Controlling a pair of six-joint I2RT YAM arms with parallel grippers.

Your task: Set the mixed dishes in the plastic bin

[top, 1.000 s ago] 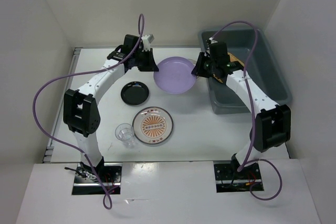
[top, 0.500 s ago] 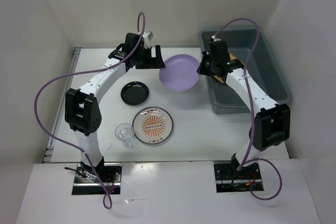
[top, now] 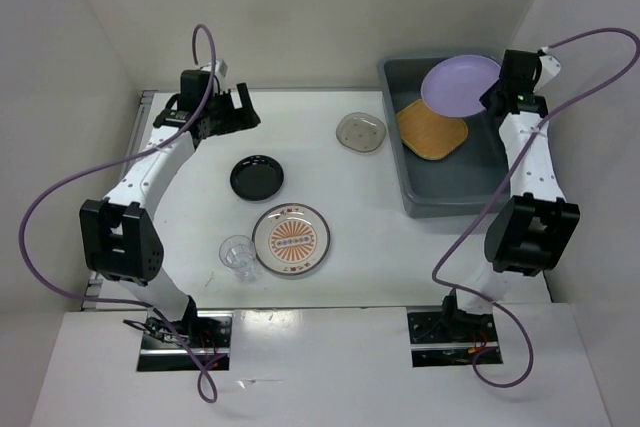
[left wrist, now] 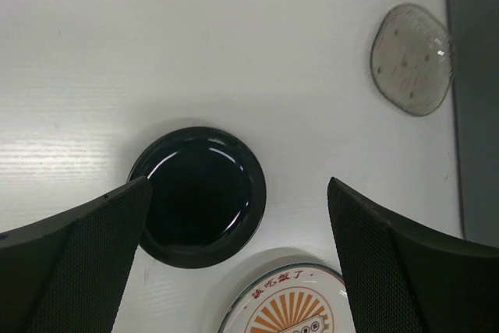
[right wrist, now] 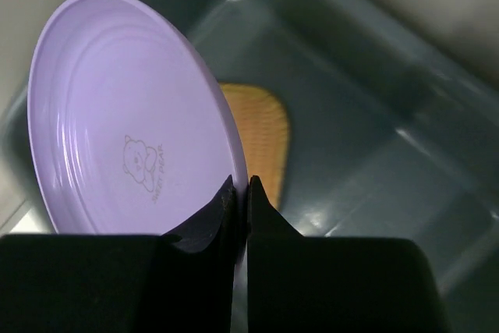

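Farthest to the left of the plastic bin [top: 472, 190], over the far left part of the table [top: 380, 257], the left gripper [left wrist: 238, 189] hangs with its jaws spread wide and nothing between them. Its wrist view looks down on the small black dish [top: 257, 177], which lies flat on the table well to the left of the bin. The clear glass cup [top: 238, 253] stands upright, also well left of the bin and nearer the arm bases than the bin's near wall. Just beside the cup on its bin side lies the white plate with orange sunburst pattern [top: 291, 240], flat and face up. The small smoky translucent dish [top: 361, 132] is the loose dish nearest the bin, lying flat on the table near the bin's left wall but apart from it. Inside the bin, the tan plate [top: 432, 131] rests on the floor against the left wall, toward the far end. The lavender plate [top: 460, 85] is tilted up on edge over the bin's far end, above the floor and partly over the tan plate. The right gripper [right wrist: 247, 193] is above the bin's far right corner, its jaws pinched tight on the lavender plate's rim.
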